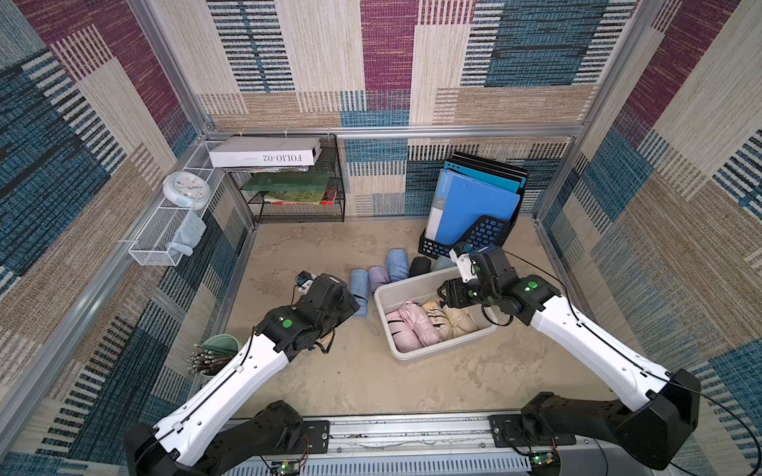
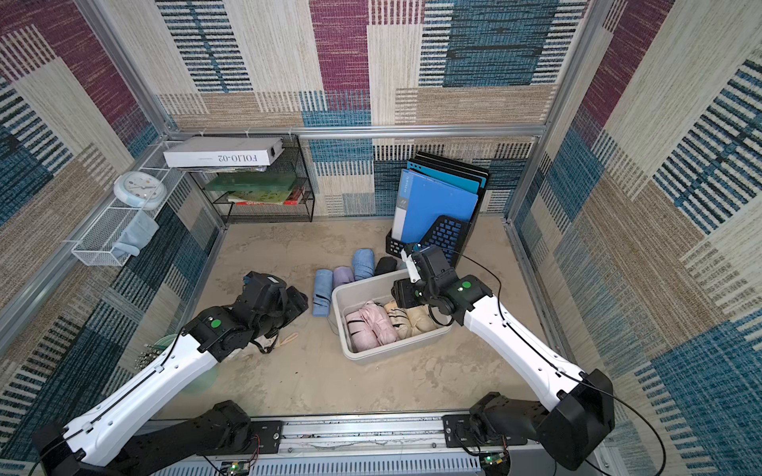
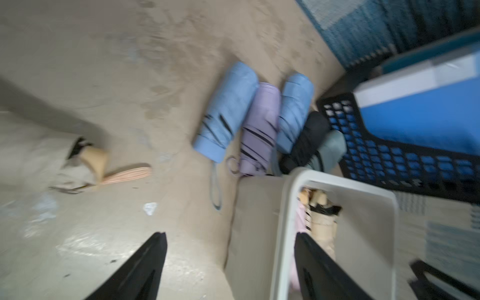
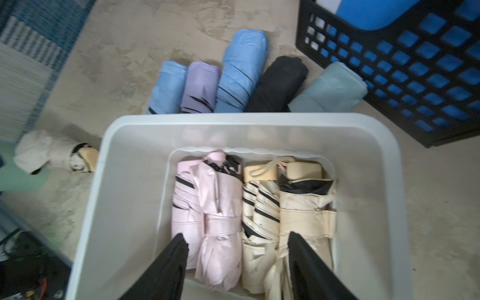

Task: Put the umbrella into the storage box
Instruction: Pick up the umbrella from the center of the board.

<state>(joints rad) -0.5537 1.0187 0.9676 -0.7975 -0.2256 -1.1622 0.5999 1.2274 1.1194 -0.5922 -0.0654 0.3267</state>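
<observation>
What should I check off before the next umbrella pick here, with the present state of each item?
1. Left end effector free: ok, open, nothing between the fingers.
2. Right end effector free: ok, open above the storage box, holding nothing.
3. All umbrellas stored: not ok, a beige umbrella lies on the table beside the box, and a row of five umbrellas lies beyond it.
4. Room in the box: cannot tell, two pink umbrellas and two cream umbrellas cover the visible floor.
5. Left wrist view sharp: not ok, blurred.
</observation>
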